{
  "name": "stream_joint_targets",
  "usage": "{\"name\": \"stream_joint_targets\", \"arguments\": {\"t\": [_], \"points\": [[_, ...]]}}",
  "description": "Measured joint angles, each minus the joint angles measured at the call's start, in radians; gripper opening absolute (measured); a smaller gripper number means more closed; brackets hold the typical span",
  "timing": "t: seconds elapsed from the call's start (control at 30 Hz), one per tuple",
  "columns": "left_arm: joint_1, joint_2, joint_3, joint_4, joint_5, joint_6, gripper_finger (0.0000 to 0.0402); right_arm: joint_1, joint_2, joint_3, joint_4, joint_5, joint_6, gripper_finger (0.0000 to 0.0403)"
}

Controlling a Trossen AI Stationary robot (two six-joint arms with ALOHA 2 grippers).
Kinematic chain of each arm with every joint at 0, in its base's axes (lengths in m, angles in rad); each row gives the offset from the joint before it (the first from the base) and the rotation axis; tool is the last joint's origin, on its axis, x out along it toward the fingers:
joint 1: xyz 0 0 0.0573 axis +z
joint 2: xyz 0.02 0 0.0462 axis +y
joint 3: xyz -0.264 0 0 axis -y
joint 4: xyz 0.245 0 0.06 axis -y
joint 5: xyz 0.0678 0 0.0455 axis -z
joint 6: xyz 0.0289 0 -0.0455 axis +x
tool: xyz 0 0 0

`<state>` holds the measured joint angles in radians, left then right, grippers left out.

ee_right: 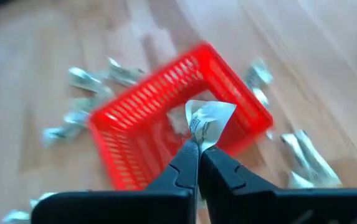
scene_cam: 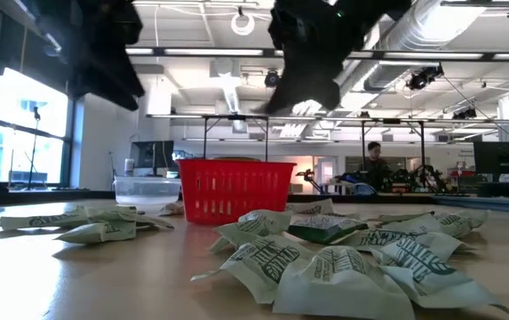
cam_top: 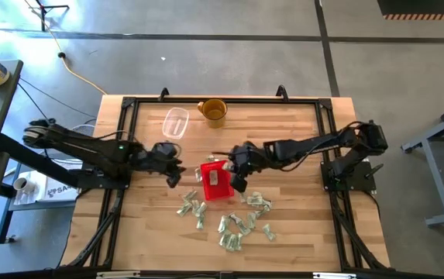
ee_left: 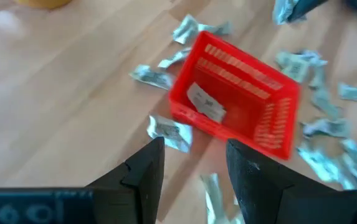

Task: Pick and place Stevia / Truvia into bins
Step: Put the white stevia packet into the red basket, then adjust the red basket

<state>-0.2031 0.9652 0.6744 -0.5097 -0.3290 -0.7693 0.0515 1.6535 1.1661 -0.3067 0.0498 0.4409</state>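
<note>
Pinching one light, limp Stevia packet by its thin edge in the closed right gripper above the red bin, left gripper waiting open, empty.

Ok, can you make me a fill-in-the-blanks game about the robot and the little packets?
1. The right gripper is shut on one ____, held above the red basket.
2. The basket already has ____ packet lying inside it.
3. The left gripper is ____ and holds nothing.
4. Near the table's far edge, the yellow-brown mug stands beside a ____ plastic container.

Missing words: packet; one; open; clear
</note>
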Motion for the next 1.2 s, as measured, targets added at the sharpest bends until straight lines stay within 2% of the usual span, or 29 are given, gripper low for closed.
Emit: {"name": "stream_joint_targets", "arguments": {"t": [0.1, 0.2, 0.33, 0.43, 0.5, 0.6, 0.63, 0.7, 0.77, 0.9, 0.97, 1.1, 1.2], "points": [[0.000, -0.076, -0.086, 0.058, 0.048, -0.007, 0.0204, -0.037, 0.040, 0.048, 0.020, -0.134, -0.001, 0.0004], [0.000, -0.091, -0.168, 0.107, 0.055, -0.049, 0.0204, -0.066, 0.127, 0.092, 0.020, -0.250, 0.023, 0.0021], [0.000, -0.078, -0.231, 0.181, 0.038, -0.099, 0.0204, -0.083, 0.232, 0.171, 0.047, -0.365, 0.049, 0.0071], [0.000, -0.070, -0.234, 0.214, 0.024, -0.100, 0.0204, -0.090, 0.273, 0.230, 0.024, -0.390, 0.022, 0.0118], [0.000, -0.067, -0.233, 0.238, 0.004, -0.095, 0.0204, -0.090, 0.281, 0.263, -0.031, -0.310, -0.017, 0.0147], [0.000, -0.065, -0.233, 0.227, -0.019, -0.093, 0.0204, -0.090, 0.271, 0.321, -0.128, -0.034, -0.026, 0.0173], [0.000, -0.065, -0.233, 0.230, -0.021, -0.093, 0.0204, -0.094, 0.268, 0.337, -0.159, 0.020, -0.024, 0.0175], [0.000, -0.064, -0.233, 0.230, -0.022, -0.093, 0.0205, -0.122, 0.267, 0.356, -0.186, 0.031, -0.013, 0.0164], [0.000, -0.064, -0.233, 0.231, -0.022, -0.093, 0.0204, -0.158, 0.279, 0.355, -0.189, 0.001, 0.019, 0.0136], [0.000, -0.064, -0.233, 0.231, -0.030, -0.093, 0.0204, -0.222, 0.328, 0.351, -0.181, -0.081, 0.082, 0.0041], [0.000, -0.064, -0.233, 0.231, -0.045, -0.093, 0.0205, -0.232, 0.362, 0.352, -0.159, -0.121, 0.088, 0.0011], [0.000, -0.064, -0.233, 0.231, -0.059, -0.097, 0.0205, -0.217, 0.413, 0.351, -0.102, -0.166, 0.120, 0.0029], [0.000, -0.064, -0.233, 0.231, -0.063, -0.100, 0.0205, -0.200, 0.434, 0.351, -0.076, -0.182, 0.124, 0.0025]]}}
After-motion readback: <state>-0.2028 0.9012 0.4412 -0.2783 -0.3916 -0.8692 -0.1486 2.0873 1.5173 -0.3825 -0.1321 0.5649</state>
